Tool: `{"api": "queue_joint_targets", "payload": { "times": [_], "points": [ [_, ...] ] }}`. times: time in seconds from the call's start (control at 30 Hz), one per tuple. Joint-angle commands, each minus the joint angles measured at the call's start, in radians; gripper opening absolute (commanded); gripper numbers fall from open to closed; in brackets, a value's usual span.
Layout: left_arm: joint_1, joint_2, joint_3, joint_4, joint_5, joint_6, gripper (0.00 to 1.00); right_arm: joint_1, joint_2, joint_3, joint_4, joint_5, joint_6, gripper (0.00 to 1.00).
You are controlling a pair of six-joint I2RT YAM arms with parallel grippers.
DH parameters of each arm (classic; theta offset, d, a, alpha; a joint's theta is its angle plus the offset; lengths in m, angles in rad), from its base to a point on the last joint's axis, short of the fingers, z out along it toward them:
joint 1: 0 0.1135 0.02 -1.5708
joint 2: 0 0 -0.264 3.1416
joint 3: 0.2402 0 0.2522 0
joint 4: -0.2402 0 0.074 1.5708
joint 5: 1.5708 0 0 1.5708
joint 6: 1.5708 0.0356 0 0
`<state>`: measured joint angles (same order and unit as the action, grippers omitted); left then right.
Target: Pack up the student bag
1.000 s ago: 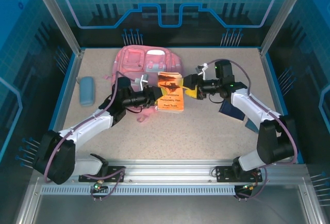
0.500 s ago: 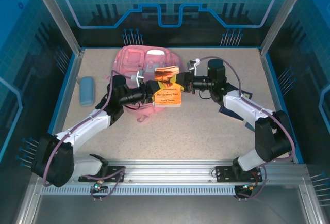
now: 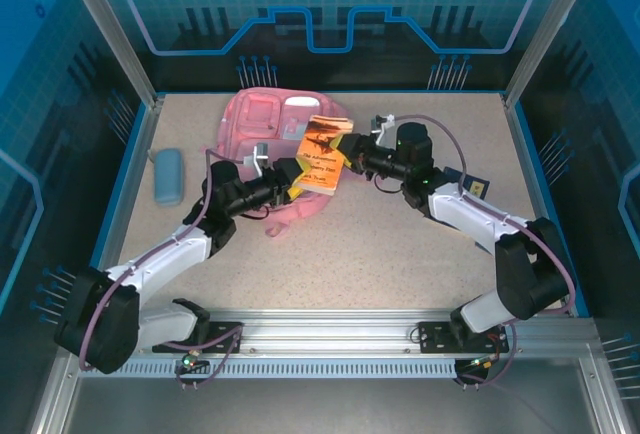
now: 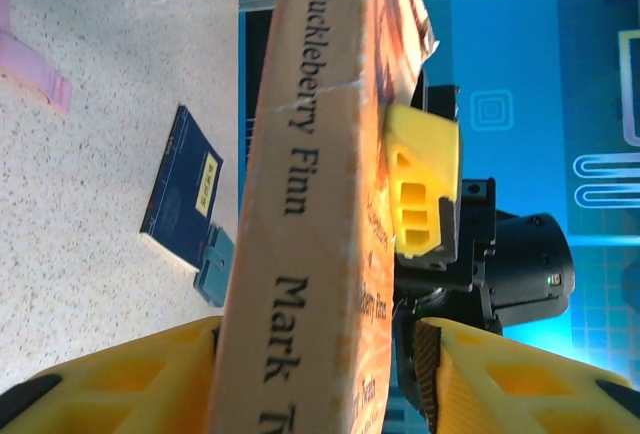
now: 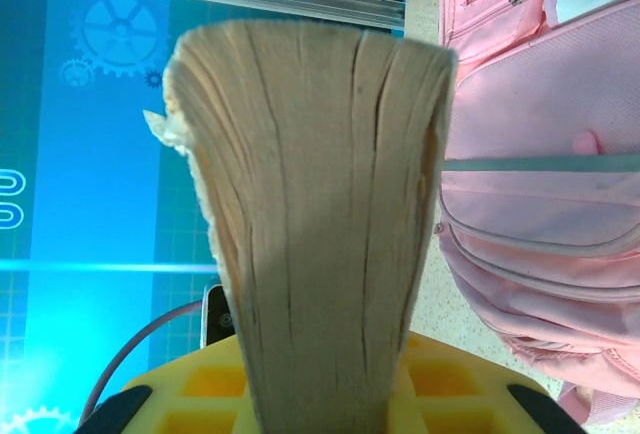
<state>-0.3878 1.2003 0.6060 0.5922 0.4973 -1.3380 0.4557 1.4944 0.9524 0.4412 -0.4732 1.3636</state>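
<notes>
The pink student bag lies at the back centre of the table, also in the right wrist view. An orange paperback, Huckleberry Finn, is held up in front of the bag between both arms. My right gripper is shut on the book's right edge; its page block fills the space between the fingers. My left gripper stands open around the spine. A gap shows between its right finger and the cover. The right gripper's yellow finger presses on the cover.
A light-blue pencil case lies near the left wall. A dark blue notebook lies on the table at the right, also seen from the left wrist. A pink strap trails in front of the bag.
The right gripper has come in and shut on the book's right edge. The left gripper has opened. The book has tilted up and moved back toward the bag.
</notes>
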Motion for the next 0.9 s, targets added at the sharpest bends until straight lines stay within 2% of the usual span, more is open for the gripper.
{"api": "queue_joint_targets", "payload": {
  "times": [0.0,0.1,0.2,0.23,0.3,0.37,0.4,0.47,0.63,0.87],
  "points": [
    [0.007,-0.014,-0.017,0.08,-0.061,-0.021,0.49,0.033,0.011,0.025,0.069,0.053,0.037,0.21],
    [0.007,-0.002,-0.006,0.075,-0.072,-0.015,0.45,0.047,0.026,0.02,0.098,0.047,0.055,0.22],
    [0.008,-0.006,0.001,0.045,-0.091,0.003,0.29,0.049,0.032,0.03,0.064,0.031,0.043,0.29],
    [0.01,-0.013,0.002,0.016,-0.106,0.014,0.24,0.049,0.029,0.04,0.014,0.027,0.019,0.37],
    [0.022,-0.041,0.011,-0.068,-0.128,0.055,0.2,0.051,0.019,0.076,-0.153,0.037,-0.071,0.57],
    [0.04,-0.088,0.02,-0.192,-0.165,0.114,0.19,0.055,0.01,0.129,-0.425,0.115,-0.182,0.69],
    [0.054,-0.11,0.028,-0.261,-0.177,0.148,0.19,0.056,0.012,0.143,-0.509,0.156,-0.215,0.71],
    [0.087,-0.16,0.06,-0.441,-0.207,0.217,0.19,0.055,0.027,0.152,-0.617,0.218,-0.239,0.73],
    [0.189,-0.267,0.123,-0.734,-0.234,0.336,0.2,0.065,0.146,0.193,-0.622,0.181,-0.225,0.67],
    [0.296,-0.358,0.189,-0.98,-0.25,0.447,0.21,0.114,0.355,0.363,-0.625,0.177,-0.183,0.57]
  ]
}}
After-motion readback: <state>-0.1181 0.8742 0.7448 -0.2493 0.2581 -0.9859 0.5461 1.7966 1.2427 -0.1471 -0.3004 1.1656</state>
